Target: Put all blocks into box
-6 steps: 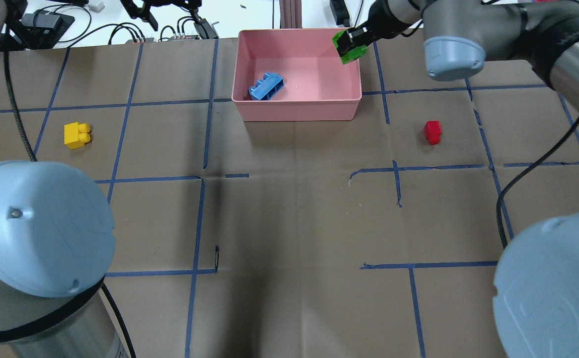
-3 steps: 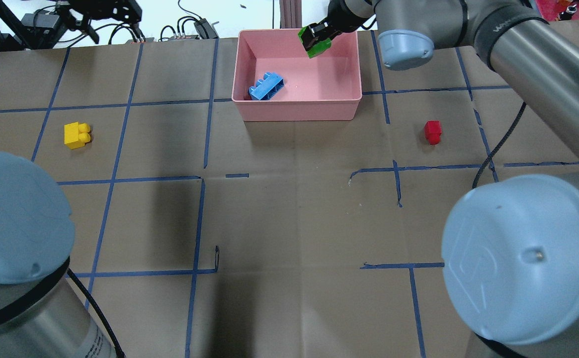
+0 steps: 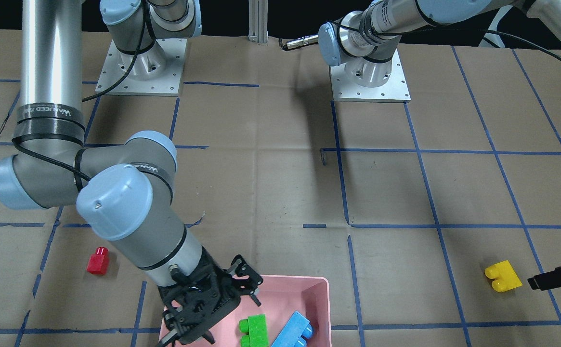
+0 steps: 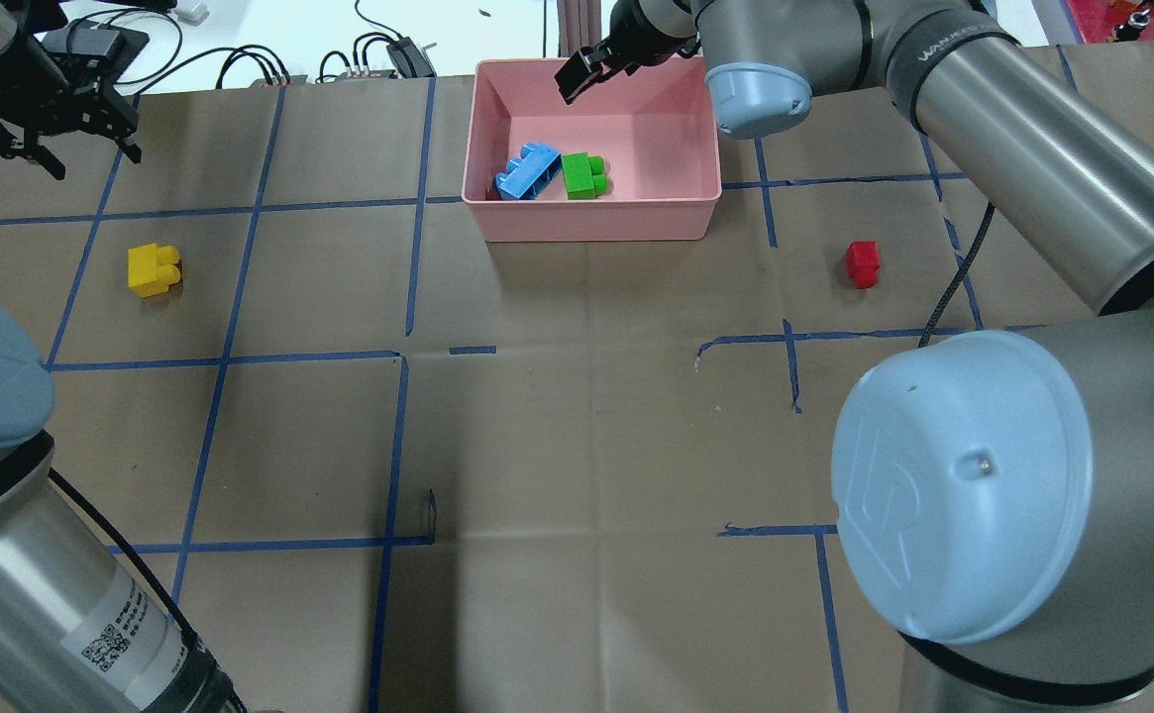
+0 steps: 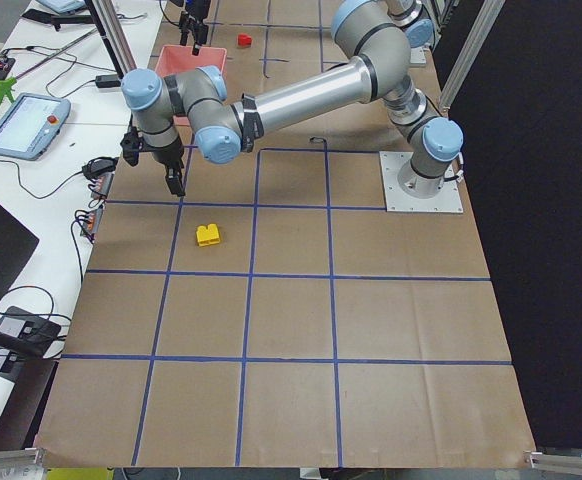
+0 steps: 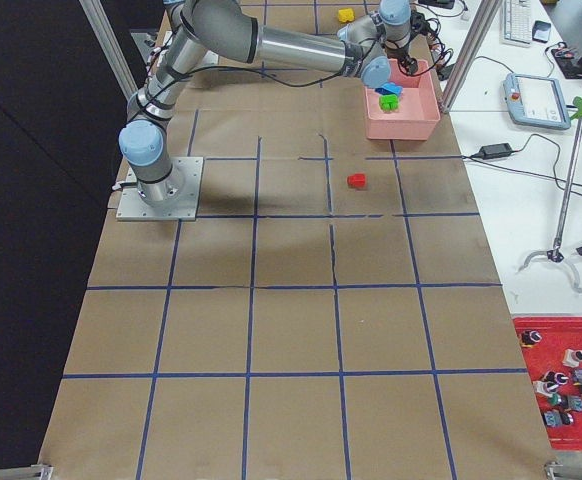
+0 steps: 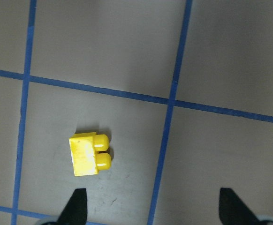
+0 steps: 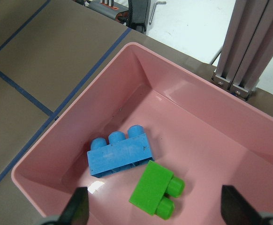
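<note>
Though left jaws and right jaws both gape wide and empty, the yellow block (image 7: 88,154) sits off-centre beneath the left pair; descending straight could nudge it aside.

Pink box (image 4: 596,222), green block (image 4: 584,176), blue block (image 4: 531,170)

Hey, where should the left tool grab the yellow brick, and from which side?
Probably from straight above: the yellow brick lies on its side, studs pointing sideways. Pinch its squarish body across the two flat faces, clear of the rounded studs.
</note>
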### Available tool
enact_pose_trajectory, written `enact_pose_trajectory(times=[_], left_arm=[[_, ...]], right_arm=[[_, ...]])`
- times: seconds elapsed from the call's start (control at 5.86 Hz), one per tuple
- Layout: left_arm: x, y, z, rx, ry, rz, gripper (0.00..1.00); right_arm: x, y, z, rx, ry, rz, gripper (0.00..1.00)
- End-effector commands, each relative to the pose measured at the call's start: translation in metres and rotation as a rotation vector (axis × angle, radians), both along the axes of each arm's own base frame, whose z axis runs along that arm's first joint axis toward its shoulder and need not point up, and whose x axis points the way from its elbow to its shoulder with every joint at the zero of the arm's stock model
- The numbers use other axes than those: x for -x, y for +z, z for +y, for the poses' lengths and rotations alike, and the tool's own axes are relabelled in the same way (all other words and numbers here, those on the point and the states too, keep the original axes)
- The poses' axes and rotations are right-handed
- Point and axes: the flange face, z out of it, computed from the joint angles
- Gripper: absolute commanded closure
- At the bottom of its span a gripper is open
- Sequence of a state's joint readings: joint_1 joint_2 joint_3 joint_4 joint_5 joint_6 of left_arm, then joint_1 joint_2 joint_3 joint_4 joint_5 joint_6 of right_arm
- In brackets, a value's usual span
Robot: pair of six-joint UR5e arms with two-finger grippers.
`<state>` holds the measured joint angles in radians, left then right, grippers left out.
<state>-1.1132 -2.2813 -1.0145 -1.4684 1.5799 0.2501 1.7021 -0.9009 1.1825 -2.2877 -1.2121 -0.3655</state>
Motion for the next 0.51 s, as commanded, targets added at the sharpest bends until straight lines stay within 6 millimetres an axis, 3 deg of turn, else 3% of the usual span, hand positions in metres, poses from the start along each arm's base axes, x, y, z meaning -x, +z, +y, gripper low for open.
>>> enact_pose_trajectory(times=[0.0,0.17,0.34], left_arm=[[-0.02,-0.055,-0.007,-0.032,0.019,0.014,0.01],[-0.02,-0.074,-0.004,-0.021,0.021,0.01,0.01],[-0.017,-0.099,0.002,-0.002,0.012,0.001,0.01]], right_arm=[[0.117,0.013,-0.002,-0.063,-0.201,0.172,0.0],[0.162,0.007,0.025,-0.103,-0.281,0.221,0.0],[0.211,-0.014,0.06,-0.164,-0.361,0.255,0.0]])
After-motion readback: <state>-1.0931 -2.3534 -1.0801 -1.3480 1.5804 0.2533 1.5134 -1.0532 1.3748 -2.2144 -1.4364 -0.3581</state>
